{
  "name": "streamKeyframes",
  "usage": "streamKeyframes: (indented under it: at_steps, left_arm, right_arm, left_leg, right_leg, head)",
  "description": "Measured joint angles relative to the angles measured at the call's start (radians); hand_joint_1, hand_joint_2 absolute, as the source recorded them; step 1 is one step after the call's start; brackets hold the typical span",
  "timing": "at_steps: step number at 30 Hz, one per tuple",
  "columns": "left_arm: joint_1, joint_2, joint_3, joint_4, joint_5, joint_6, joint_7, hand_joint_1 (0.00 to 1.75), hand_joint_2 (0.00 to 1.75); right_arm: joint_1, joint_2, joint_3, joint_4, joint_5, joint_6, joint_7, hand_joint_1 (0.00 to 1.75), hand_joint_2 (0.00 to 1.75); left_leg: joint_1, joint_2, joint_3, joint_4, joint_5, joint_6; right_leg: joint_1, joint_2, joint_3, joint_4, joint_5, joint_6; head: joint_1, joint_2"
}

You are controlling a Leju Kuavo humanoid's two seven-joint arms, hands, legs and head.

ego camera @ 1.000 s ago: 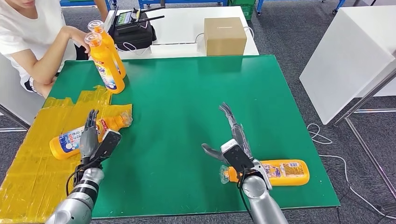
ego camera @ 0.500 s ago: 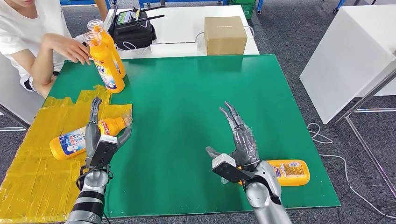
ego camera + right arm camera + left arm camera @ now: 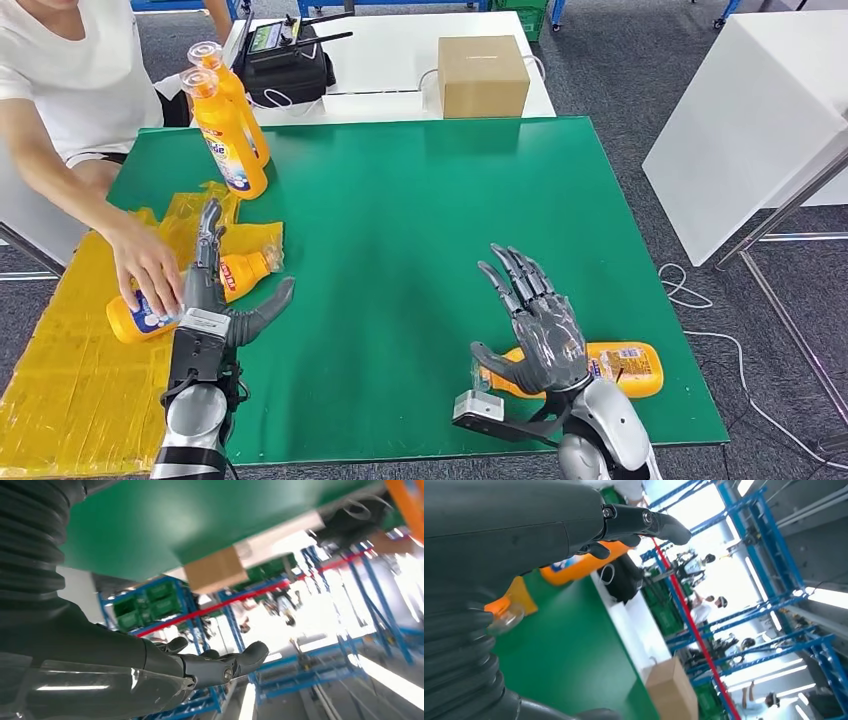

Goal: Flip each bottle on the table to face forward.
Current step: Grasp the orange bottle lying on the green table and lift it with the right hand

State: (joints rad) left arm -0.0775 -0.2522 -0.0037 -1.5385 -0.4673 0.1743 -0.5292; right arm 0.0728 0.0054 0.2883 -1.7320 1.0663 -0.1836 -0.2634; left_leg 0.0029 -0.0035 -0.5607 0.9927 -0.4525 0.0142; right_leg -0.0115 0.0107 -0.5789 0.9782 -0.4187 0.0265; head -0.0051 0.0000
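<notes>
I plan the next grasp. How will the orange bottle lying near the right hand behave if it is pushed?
The orange bottle lies on its side on the smooth green table, so it would probably slide or turn. It looks like glossy plastic, perhaps slippery for the fingers. Its weight cannot be judged.

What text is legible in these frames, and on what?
Standing bottle at the far left of the green table: blue label lettering, too blurred to read.
Lying bottle under the person's hand: label print too small.
Lying bottle by the right hand: label print too small.
Cardboard box: no readable text.
</notes>
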Motion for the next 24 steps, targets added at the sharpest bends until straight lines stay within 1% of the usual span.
streamKeyframes:
  at_steps: [4, 7, 10, 12, 14, 18, 24]
  left_arm:
    - [0.013, -0.003, -0.006, -0.001, -0.006, 0.001, 0.004, 0.0, 1.75]
    - [0.014, -0.005, -0.01, 0.0, -0.06, 0.051, 0.012, 0.0, 1.75]
    - [0.014, -0.008, -0.021, 0.003, -0.108, 0.107, 0.021, 0.0, 1.75]
    - [0.012, -0.008, -0.029, 0.006, -0.112, 0.121, 0.024, 0.0, 1.75]
    - [0.009, -0.008, -0.036, 0.01, -0.106, 0.127, 0.027, 0.0, 1.75]
    - [0.005, -0.008, -0.04, 0.013, -0.08, 0.13, 0.028, 0.0, 1.75]
    - [0.003, -0.008, -0.044, 0.013, -0.059, 0.119, 0.028, 0.0, 1.75]
  right_arm:
    - [0.055, -0.054, -0.008, -0.002, 0.052, 0.029, 0.044, 0.0, 1.75]
    - [0.089, -0.098, -0.017, 0.002, 0.081, 0.055, 0.089, 0.0, 1.75]
    - [0.134, -0.153, -0.03, 0.011, 0.096, 0.077, 0.14, 0.0, 1.75]
    - [0.159, -0.185, -0.041, 0.02, 0.108, 0.085, 0.173, 0.0, 1.75]
    - [0.169, -0.206, -0.057, 0.04, 0.121, 0.088, 0.201, 0.0, 1.75]
    - [0.142, -0.216, -0.1, 0.115, 0.155, 0.087, 0.232, 0.0, 1.75]
    - [0.07, -0.209, -0.155, 0.236, 0.175, 0.086, 0.235, 0.0, 1.75]
  left_leg:
    - [0.0, 0.0, 0.0, 0.0, 0.0, 0.0]
    - [0.0, 0.0, 0.0, 0.0, 0.0, 0.0]
    - [0.0, -0.001, -0.001, 0.0, -0.001, 0.001]
    - [0.0, -0.001, -0.001, 0.0, -0.001, 0.001]
    - [0.0, 0.0, -0.001, 0.0, -0.001, 0.002]
    - [0.0, 0.0, -0.001, 0.0, -0.001, 0.002]
    - [0.0, 0.0, 0.0, 0.0, -0.001, 0.003]
  right_leg:
    - [0.0, 0.0, 0.0, 0.0, 0.0, 0.0]
    - [0.0, 0.0, 0.0, 0.0, 0.0, 0.0]
    - [-0.001, -0.001, 0.0, 0.0, 0.0, 0.0]
    - [-0.001, -0.001, 0.0, 0.0, 0.0, 0.0]
    - [-0.001, -0.001, 0.0, 0.0, 0.0, 0.0]
    - [-0.001, -0.001, 0.0, 0.0, 0.0, 0.0]
    - [-0.001, -0.001, 0.0, 0.0, 0.0, 0.0]
  head:
    - [0.0, 0.0]
    - [0.0, 0.0]
    - [0.0, 0.0]
    - [0.0, 0.0]
    - [0.0, 0.0]
    - [0.0, 0.0]
    - [0.0, 0.0]
